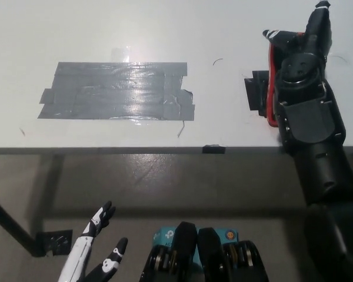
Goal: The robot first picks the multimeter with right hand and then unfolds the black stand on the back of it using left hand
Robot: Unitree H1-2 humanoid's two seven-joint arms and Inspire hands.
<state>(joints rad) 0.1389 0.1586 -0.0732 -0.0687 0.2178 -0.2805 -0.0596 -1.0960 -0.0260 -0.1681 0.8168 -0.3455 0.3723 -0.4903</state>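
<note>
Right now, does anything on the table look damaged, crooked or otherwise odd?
Only the grey tape patch stands out: its strips overlap unevenly, with ragged ends and a loose strand trailing off its right side. The multimeter lies mostly hidden under the right hand.

The right hand (303,56) is covering most of the multimeter (272,82), leaving only a red edge showing, so whether the fingers are gripping it cannot be told. The stand on its back is not showing. The left hand (97,249) is running off the bottom edge. The table (223,23) is running past the top and sides.
</note>
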